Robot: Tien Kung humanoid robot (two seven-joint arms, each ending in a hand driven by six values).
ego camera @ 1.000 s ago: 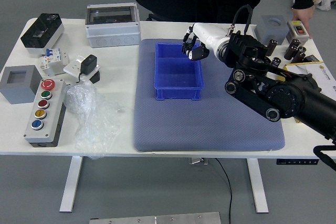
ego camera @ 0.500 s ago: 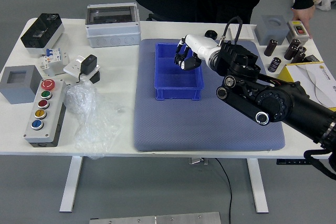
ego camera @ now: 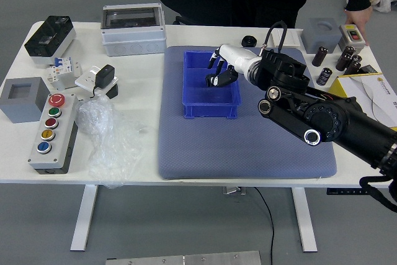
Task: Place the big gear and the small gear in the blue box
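Blue box (ego camera: 211,111) now holds a probable gear (ego camera: 209,81) as the right robot hand (ego camera: 229,74) reaches in, apparently to take it out.

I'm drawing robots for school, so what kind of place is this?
Probably a robot lab or workshop: there's a robot hand, a panel of coloured push buttons and grey electrical-looking boxes.

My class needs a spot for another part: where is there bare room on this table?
The mat on the near side of the blue box is bare; so is the tabletop between mat and plastic bag. Crowded: the far right, with dark cylinders, and the left end.
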